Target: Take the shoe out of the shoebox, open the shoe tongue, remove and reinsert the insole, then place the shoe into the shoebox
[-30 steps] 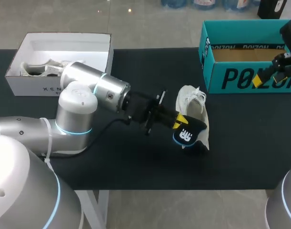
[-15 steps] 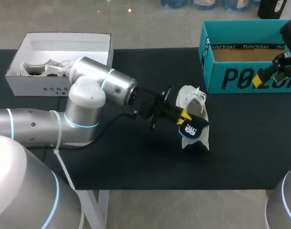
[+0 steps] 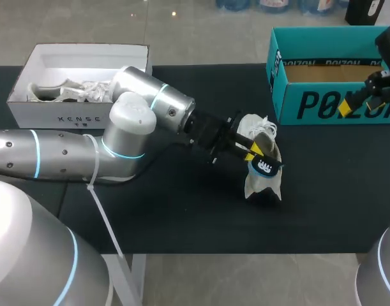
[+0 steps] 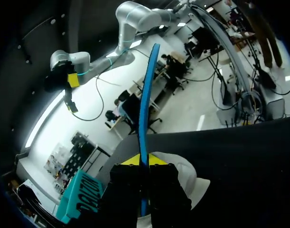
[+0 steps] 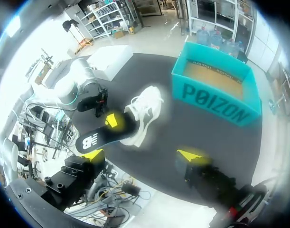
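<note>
A white shoe (image 3: 261, 141) lies on the black table (image 3: 182, 223), right of centre. My left gripper (image 3: 253, 150) is shut on a black insole (image 3: 264, 167) with a blue rim and holds it over the shoe's heel opening. In the left wrist view the insole (image 4: 144, 95) stands edge-on between the yellow fingertips (image 4: 156, 159), with the shoe (image 4: 185, 175) beneath. My right gripper (image 3: 360, 97) hangs open and empty at the front wall of the teal shoebox (image 3: 309, 105). The right wrist view shows the shoe (image 5: 147, 110), the insole (image 5: 98, 138) and the teal shoebox (image 5: 216, 97) far below my right gripper (image 5: 141, 155).
A white shoebox (image 3: 54, 118) with a second white shoe (image 3: 60, 89) inside stands at the table's back left. The teal shoebox has a brown floor and looks empty. Bare black table lies in front of the shoe.
My left arm has swung to the right, carrying the insole from beside the shoe's heel to over its opening. The right arm has stayed where it was.
</note>
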Available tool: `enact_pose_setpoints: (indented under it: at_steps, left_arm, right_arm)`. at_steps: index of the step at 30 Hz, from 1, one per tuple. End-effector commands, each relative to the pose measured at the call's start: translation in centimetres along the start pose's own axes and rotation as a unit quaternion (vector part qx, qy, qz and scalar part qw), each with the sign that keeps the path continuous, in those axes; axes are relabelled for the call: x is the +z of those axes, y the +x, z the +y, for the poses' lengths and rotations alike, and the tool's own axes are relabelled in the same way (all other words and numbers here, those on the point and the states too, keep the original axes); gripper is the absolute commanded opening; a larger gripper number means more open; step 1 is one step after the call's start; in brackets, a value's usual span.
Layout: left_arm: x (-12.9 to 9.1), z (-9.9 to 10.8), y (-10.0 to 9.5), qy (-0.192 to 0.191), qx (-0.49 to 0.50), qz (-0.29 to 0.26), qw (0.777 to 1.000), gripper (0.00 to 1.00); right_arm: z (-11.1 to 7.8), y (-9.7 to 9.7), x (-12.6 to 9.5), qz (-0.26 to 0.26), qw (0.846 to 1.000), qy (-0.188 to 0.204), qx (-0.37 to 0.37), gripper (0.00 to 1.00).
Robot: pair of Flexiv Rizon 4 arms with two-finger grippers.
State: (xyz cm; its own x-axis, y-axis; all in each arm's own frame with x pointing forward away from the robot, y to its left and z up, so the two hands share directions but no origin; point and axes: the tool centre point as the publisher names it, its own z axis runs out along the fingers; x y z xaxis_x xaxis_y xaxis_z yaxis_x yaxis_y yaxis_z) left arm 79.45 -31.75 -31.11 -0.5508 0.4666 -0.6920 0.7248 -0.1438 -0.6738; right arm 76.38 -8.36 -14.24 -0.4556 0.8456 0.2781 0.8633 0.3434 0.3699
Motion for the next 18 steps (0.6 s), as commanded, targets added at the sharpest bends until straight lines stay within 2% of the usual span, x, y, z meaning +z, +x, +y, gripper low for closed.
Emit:
enact_pose_setpoints:
  at_steps: [1, 7, 14, 16, 17, 18]
  left_arm:
    - [-0.2, 1.1, -0.1, -0.001, -0.001, 0.017, 1.000, 0.00]
    - [-0.6, 2.3, 0.4, -0.022, 0.013, 0.047, 0.999, 0.00]
    - [-0.7, 3.2, 0.3, -0.078, 0.046, 0.080, 0.993, 0.00]
    - [-0.6, 3.2, 0.3, -0.082, 0.047, 0.079, 0.992, 0.00]
    - [-0.5, 3.2, 0.3, -0.084, 0.045, 0.072, 0.993, 0.09]
    - [-0.5, 3.0, 0.3, -0.085, 0.045, 0.071, 0.993, 0.34]
  right_arm:
    - [0.1, 0.0, 0.1, 0.000, 1.000, 0.001, 0.000, 1.00]
    - [0.1, 0.0, 0.1, 0.000, 1.000, 0.001, 0.000, 1.00]
    - [0.1, 0.0, 0.1, 0.000, 1.000, 0.001, 0.000, 1.00]
    - [0.1, 0.0, 0.1, 0.000, 1.000, 0.001, 0.000, 1.00]
    - [0.1, 0.0, 0.1, 0.000, 1.000, 0.001, 0.000, 1.00]
    - [0.1, 0.0, 0.1, 0.000, 1.000, 0.001, 0.000, 1.00]
